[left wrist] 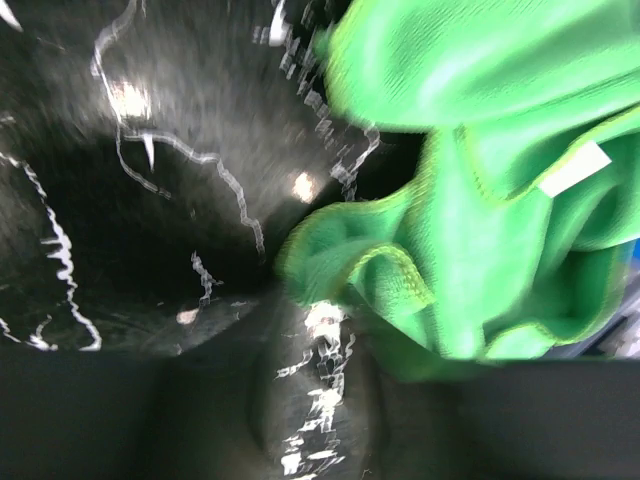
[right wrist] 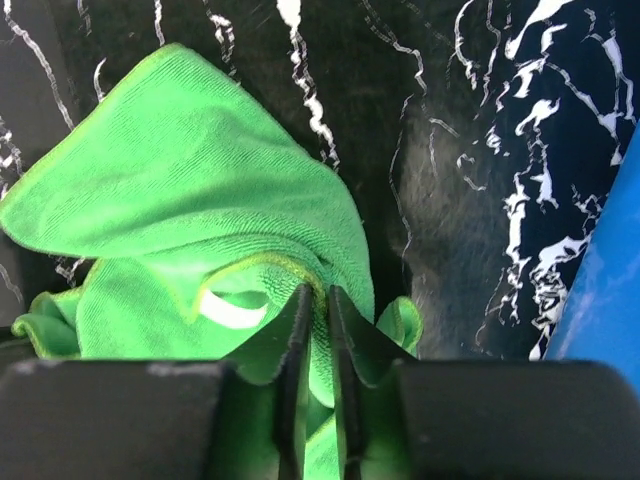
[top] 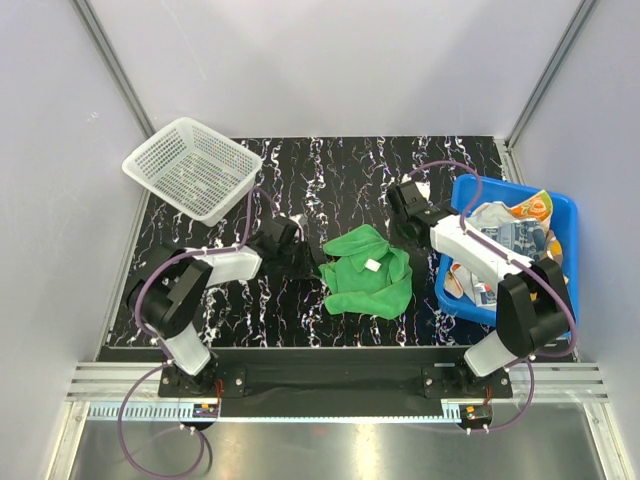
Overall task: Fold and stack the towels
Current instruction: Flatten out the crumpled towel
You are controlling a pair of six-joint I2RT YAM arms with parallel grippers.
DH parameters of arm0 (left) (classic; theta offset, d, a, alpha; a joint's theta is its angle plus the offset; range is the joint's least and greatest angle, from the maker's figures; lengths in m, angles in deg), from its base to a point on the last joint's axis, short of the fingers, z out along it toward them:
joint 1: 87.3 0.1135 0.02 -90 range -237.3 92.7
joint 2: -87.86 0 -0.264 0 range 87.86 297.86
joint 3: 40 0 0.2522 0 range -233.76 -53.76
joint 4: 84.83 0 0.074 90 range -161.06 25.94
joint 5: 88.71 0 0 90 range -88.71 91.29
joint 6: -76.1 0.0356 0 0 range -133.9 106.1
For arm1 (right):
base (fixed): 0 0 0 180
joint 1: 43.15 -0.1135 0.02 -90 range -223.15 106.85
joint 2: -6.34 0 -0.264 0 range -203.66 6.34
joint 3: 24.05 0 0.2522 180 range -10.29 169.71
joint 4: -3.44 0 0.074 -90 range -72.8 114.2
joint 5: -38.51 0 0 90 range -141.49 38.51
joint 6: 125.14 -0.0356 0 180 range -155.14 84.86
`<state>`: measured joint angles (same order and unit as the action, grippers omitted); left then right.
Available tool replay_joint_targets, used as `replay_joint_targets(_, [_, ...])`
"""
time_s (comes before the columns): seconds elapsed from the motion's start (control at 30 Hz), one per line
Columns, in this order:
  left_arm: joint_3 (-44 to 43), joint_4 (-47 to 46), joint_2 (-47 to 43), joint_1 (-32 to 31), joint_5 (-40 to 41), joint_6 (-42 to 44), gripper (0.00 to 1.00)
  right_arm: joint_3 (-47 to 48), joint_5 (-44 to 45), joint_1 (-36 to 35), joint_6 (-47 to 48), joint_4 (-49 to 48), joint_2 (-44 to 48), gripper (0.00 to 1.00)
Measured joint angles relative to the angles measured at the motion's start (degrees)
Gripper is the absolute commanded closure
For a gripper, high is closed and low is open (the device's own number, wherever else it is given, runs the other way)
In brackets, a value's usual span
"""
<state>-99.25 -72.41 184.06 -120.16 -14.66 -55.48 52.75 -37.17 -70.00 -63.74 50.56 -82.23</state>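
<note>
A crumpled green towel with a white label lies in the middle of the black marbled table. My right gripper is shut on a hemmed fold of the green towel at its right side; from above, the right gripper sits at the towel's upper right edge. At the towel's left edge, my left gripper stands with its jaws apart. That wrist view is blurred: table shows between the left gripper's dark fingers, and a corner of the green towel lies just ahead of them. More printed towels are bunched in the tub.
A blue plastic tub stands at the right edge of the table, partly under the right arm. A white mesh basket sits tilted at the back left corner. Grey walls close the table on three sides.
</note>
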Motion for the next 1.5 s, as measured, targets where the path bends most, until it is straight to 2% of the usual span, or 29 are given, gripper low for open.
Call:
replay_joint_targets(0.1, [-0.63, 2.71, 0.33, -0.59, 0.96, 1.29, 1.0, 1.99, -1.9, -0.04, 0.68, 2.14, 0.0, 0.72])
replay_joint_targets(0.13, [-1.33, 4.44, 0.13, -0.66, 2.01, 1.88, 1.0, 2.99, -3.58, -0.02, 1.6, 2.54, 0.02, 0.64])
replay_joint_targets(0.3, [-2.8, 13.75, -5.53, -0.31, 8.81, 4.33, 1.0, 5.07, -16.48, -1.33, 7.76, 1.9, 3.1, 0.52])
replay_joint_targets(0.47, [-1.6, 16.35, -15.76, 2.67, 11.87, 4.0, 1.0, 4.39, -27.1, -7.52, 13.33, -2.05, 6.49, 0.51])
replay_joint_targets(0.57, [0.26, 16.35, -18.29, 3.87, 12.33, 3.45, 1.0, 1.99, -32.92, -11.87, 16.52, -6.62, 6.4, 0.52])
replay_joint_targets(0.7, [2.32, 16.41, -18.03, 3.85, 12.11, 2.73, 1.0, 0.39, -38.38, -14.56, 21.24, -11.74, 3.17, 0.53])
replay_joint_targets(0.93, [4.17, 15.15, -15.52, 6.54, 9.51, 1.42, 1.0, 2.47, -42.53, -15.06, 27.85, -17.86, -6.43, 0.53])
replay_joint_targets(1.27, [4.81, 11.41, -11.91, 9.49, 5.07, 0.92, 1.0, 9.75, -45.72, -15.19, 33.59, -18.4, -19.41, 0.55])
replay_joint_targets(1.5, [4.96, 9.79, -10.71, 9.64, 3.85, 0.9, 1.0, 9.97, -48.5, -15.21, 34.45, -17.22, -21.33, 0.55])
